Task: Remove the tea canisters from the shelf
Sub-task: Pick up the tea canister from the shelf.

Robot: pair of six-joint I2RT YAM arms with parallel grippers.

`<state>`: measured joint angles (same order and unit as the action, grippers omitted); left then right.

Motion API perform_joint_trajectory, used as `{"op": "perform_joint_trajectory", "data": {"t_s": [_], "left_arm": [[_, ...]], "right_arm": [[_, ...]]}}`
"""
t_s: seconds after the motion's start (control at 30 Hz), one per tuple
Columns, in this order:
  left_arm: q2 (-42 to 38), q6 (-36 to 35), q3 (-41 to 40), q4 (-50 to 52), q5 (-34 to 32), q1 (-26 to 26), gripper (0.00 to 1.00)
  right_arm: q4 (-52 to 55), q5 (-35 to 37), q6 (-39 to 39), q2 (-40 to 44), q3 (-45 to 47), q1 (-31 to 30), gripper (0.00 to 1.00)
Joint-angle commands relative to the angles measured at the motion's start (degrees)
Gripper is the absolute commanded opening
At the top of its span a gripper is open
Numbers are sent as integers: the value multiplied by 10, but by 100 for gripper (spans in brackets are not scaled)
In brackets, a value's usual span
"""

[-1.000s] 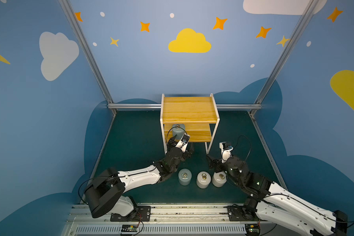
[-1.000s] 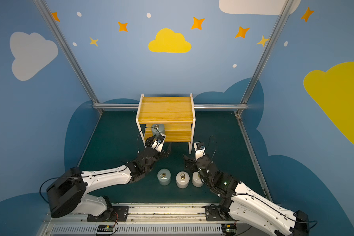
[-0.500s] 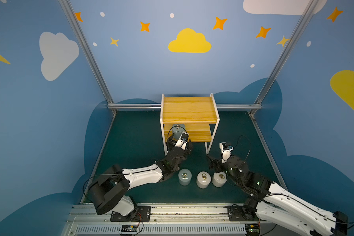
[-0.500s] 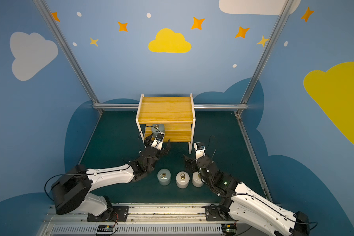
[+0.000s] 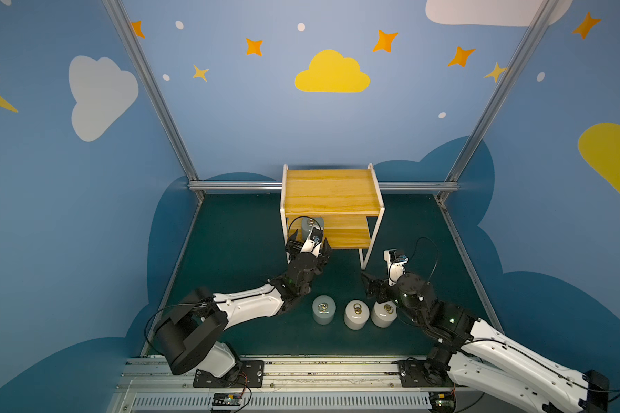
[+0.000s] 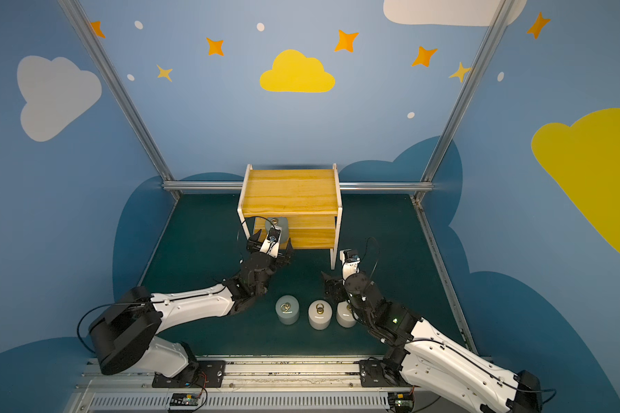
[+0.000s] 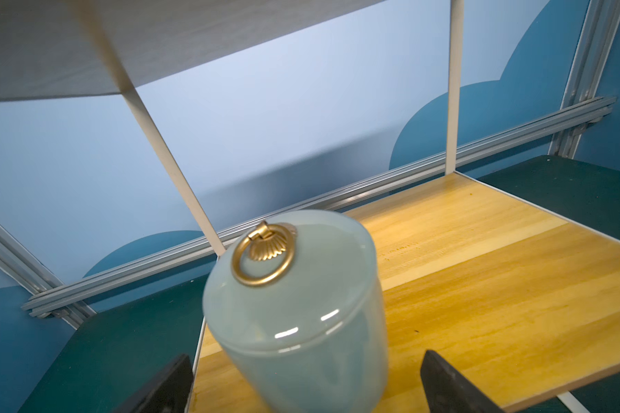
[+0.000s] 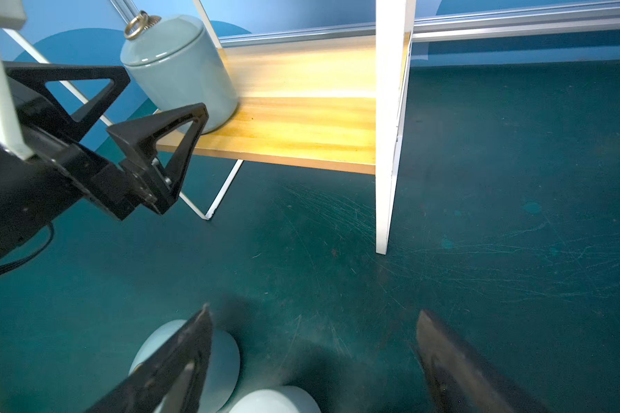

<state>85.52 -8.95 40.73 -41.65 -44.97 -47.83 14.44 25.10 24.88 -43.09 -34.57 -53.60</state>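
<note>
Since probably slick, weighty and brittle, pinch the 1 shelved canister point(image 7: 294, 314) across its body, just ahead of the splayed, empty left gripper point(image 7: 306, 357), with right gripper point(image 8: 313, 310) likewise agape.

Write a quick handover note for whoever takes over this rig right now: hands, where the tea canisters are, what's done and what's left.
Left hand: open, lined up on the grey-blue canister, not closed on it.
Right hand: open, empty, low over the table beside the three canisters.
Done: those three stand in a row on the table, in front of the shelf.
Left: the grey-blue canister sits on the lower board; grip it and bring it out.
</note>
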Motion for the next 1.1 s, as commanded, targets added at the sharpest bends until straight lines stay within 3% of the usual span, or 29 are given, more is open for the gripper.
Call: {"op": "perform_joint_trajectory", "data": {"t_s": [0.0, 0.33, 1.07], "left_arm": [[5, 4, 16, -19, 18, 11, 100], [23, 10, 28, -25, 56, 36, 100], [85, -1, 73, -51, 66, 68, 99]], "right_arm": [[5, -5, 4, 7, 4, 3, 91], [6, -8, 5, 7, 4, 6, 91], [8, -25, 10, 6, 10, 21, 91]]}}
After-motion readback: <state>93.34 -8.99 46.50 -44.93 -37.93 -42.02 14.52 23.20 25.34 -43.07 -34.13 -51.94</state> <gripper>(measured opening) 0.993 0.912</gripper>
